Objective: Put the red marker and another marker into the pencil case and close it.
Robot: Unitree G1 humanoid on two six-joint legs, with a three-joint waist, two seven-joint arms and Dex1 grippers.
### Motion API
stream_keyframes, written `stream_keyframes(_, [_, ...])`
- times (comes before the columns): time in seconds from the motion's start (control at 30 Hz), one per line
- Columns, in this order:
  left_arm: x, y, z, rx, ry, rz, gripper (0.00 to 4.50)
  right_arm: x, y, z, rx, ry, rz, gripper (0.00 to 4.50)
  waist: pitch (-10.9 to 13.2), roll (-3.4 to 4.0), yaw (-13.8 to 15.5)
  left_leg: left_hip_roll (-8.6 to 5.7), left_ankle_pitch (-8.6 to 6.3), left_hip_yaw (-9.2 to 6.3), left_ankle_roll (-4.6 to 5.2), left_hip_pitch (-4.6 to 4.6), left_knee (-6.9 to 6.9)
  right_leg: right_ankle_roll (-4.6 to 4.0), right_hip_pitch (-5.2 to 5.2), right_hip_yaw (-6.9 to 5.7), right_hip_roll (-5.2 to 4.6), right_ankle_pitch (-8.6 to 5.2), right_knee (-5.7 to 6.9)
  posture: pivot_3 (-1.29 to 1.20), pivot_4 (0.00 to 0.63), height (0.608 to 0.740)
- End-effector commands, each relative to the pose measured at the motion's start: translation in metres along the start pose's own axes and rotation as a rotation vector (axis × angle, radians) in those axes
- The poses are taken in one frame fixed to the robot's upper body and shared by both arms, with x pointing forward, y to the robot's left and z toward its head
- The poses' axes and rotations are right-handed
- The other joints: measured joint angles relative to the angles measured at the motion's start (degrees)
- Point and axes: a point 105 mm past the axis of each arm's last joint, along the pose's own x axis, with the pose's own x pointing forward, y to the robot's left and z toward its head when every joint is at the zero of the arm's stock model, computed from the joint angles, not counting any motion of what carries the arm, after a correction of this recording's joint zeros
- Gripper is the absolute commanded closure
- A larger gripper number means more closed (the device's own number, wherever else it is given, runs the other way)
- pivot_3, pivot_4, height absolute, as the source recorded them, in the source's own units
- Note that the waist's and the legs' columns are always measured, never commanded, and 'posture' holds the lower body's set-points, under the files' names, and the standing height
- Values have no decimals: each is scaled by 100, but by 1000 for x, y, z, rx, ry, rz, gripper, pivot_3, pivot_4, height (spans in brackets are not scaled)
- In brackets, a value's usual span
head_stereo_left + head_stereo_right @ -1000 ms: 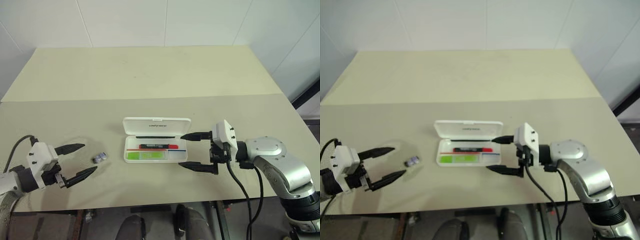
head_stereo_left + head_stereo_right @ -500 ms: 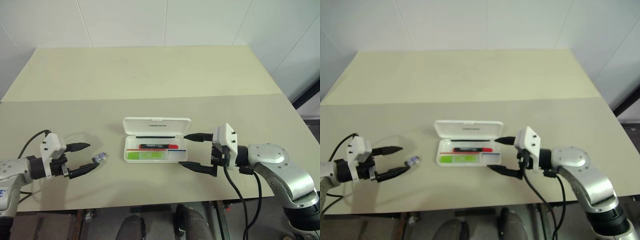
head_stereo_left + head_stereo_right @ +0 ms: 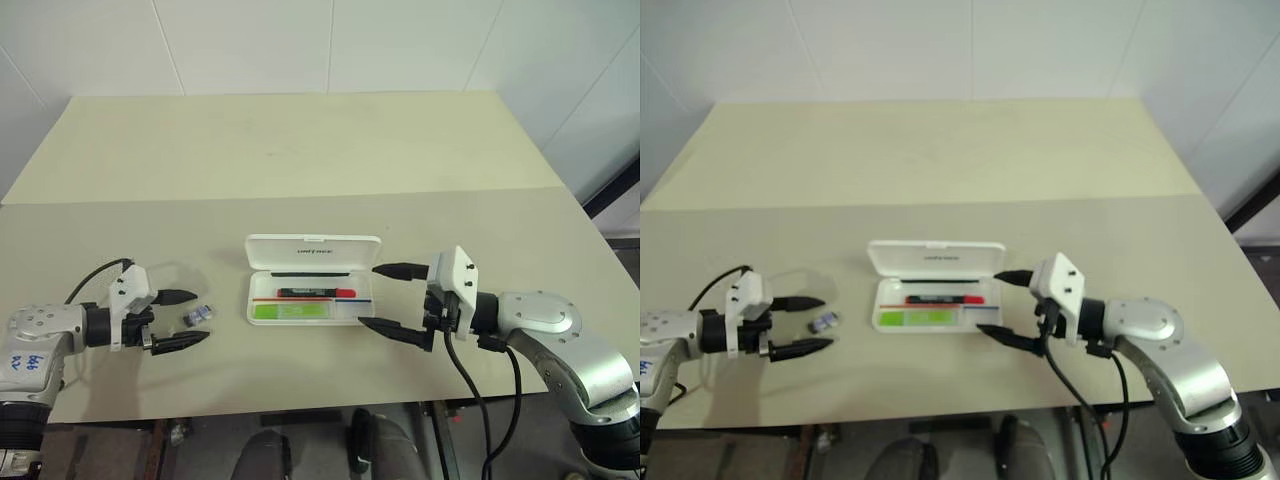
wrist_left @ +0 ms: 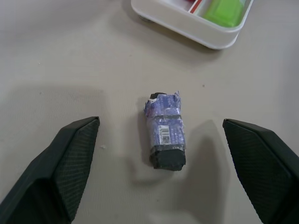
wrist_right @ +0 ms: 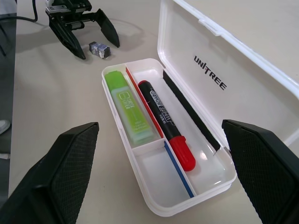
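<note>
Lowered and pushed forward since a second ago, the left claw [image 3: 180,319] now brackets a small blue-wrapped object [image 4: 165,136], jaws wide, gripping nothing. Beyond it, the pencil case [image 3: 313,250] lies open with the red marker [image 5: 167,124] and green marker [image 5: 129,111] already inside. The right claw [image 3: 388,298] waits spread and empty just beside the case's far end. Placing the small object inside and closing the lid appear left; bare counter [image 3: 300,160] behind the hinge gives room.
</note>
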Motion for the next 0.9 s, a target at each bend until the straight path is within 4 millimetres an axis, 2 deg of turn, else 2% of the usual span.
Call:
stream_keyframes(0.03, [-2,7,-10,5,66,40,926,-4,1,12,-53,-18,-14,0,0,0,-7,0,0,0,2,2,0,0,0,1,-1,0,4,0,150,740])
stream_keyframes(0.23, [3,8,1,26,16,38,2980,-6,0,12,-56,-13,-22,0,0,0,-6,10,-6,-2,14,9,0,-9,0,1,4,-5,19,0,150,740])
stream_keyframes(0.33, [5,10,15,47,-46,47,3992,-7,-1,12,-60,-11,-26,0,0,0,1,9,-6,0,14,7,0,-9,0,0,4,-5,16,0,150,740])
stream_keyframes(0.37, [6,11,20,58,-65,54,4134,-8,-2,12,-61,-10,-28,0,0,0,12,8,-5,0,13,5,1,-9,0,0,4,-5,15,0,150,740])
stream_keyframes(0.47, [6,15,29,85,-98,81,4134,-9,-3,12,-64,-4,-32,0,-1,-2,31,5,6,-2,-6,-1,5,-8,0,-4,3,-4,11,0,150,740])
stream_keyframes(0.6, [3,34,43,154,-112,211,4134,-10,-4,11,-67,5,-33,0,-2,-4,25,2,5,-2,-5,-4,5,-6,0,-4,1,-3,8,0,150,740])
stream_keyframes(0.67, [1,35,52,176,-144,204,4134,-11,-4,10,-67,13,-34,0,-3,-6,17,3,6,-2,-6,-3,4,-6,0,-4,2,-3,8,0,150,740])
stream_keyframes(0.77, [-8,46,76,232,-194,271,4134,-14,-4,9,-67,25,-38,0,-3,-6,9,3,6,-1,-7,-4,4,-5,0,-4,3,-3,7,0,150,740])
stream_keyframes(0.9, [-16,51,112,299,-292,287,4134,-22,-1,9,-71,21,-36,0,-4,-7,25,3,7,-1,-9,-4,4,-5,0,-4,4,-2,8,0,150,740])
